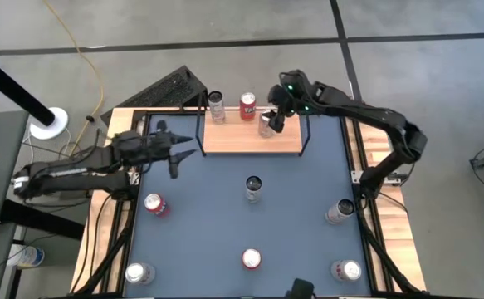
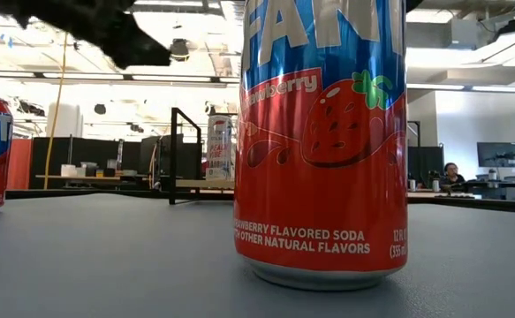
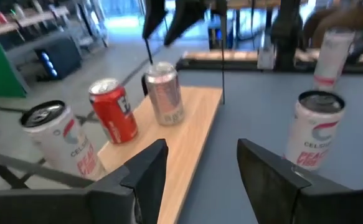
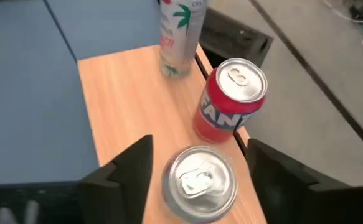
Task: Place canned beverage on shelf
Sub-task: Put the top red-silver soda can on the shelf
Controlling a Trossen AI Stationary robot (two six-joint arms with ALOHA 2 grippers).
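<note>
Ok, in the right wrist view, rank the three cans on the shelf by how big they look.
1. Silver can between the open right gripper fingers, nearest the camera.
2. Red Fanta can.
3. White palm-print can, cut off by the frame.
Nearness to the camera drives this order, so true sizes stay unsure.

Seen from straight overhead, high enough to take in the whole blue-grey table (image 1: 225, 224), both arms and the shelf (image 1: 250, 139) at its far edge. Shot at tabletop level, pressed close to a strawberry soda can (image 2: 323, 141), looking across to the shelf's black wire frame (image 2: 176, 155) and the room behind. Mounted on each wrist, looking past dark fingers (image 3: 147, 171) (image 4: 122, 168) from opposite sides onto the same shelf board and its three cans.
</note>
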